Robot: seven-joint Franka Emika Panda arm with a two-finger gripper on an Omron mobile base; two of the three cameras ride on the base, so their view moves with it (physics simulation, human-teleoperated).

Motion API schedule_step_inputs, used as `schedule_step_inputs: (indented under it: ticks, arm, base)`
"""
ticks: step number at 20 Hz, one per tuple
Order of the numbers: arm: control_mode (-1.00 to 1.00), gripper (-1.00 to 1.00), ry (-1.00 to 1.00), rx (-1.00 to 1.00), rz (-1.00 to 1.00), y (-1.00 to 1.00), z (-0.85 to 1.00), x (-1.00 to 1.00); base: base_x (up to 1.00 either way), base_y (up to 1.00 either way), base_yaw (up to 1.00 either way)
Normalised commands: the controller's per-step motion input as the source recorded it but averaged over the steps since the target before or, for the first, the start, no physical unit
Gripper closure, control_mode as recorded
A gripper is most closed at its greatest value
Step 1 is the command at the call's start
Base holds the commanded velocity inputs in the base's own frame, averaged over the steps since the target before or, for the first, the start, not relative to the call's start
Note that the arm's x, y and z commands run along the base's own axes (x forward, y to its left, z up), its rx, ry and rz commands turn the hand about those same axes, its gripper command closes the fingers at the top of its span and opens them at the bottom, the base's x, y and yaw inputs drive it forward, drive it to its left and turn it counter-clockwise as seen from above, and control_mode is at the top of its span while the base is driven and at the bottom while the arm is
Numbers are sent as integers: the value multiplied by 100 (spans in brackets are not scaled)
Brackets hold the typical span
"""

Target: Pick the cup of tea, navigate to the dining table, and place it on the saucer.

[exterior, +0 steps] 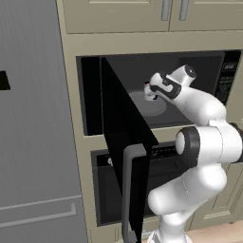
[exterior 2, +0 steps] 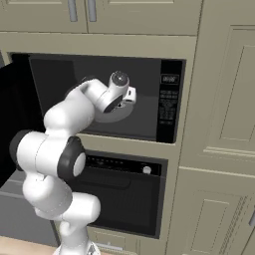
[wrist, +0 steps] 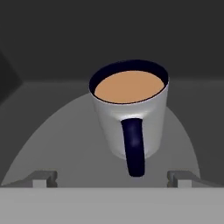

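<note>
Beige cabinetry (exterior 2: 219, 99) surrounding a built-in microwave (exterior 2: 149, 99), its black door (exterior: 121, 142) swinging wide open to the left; a dark oven (exterior 2: 124, 194) sitting just below, a grey refrigerator panel (exterior: 33, 142) standing at the far left. Inside the dark cavity, resting upright on the round grey turntable (wrist: 57, 140): the cup of tea (wrist: 130, 109), light grey-white with a dark rim, brimming with tan liquid, dark handle pointing toward the camera. Reaching into the microwave opening: the white arm, with the gripper (wrist: 113, 177) hovering just in front of the cup. Fingertips (wrist: 43, 177) standing spread wide, one on each side of the handle, touching nothing. Cup sitting free, not being pinched.
</note>
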Motion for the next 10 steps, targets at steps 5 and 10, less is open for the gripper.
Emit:
schedule_step_inputs:
  ticks: [5, 10]
  arm:
    - [-100, -100, 2, 0, 0, -1, -12, 37]
    - [-100, -100, 0, 0, 0, -1, -18, 13]
  base:
    - [0, 0, 0]
    - [0, 0, 0]
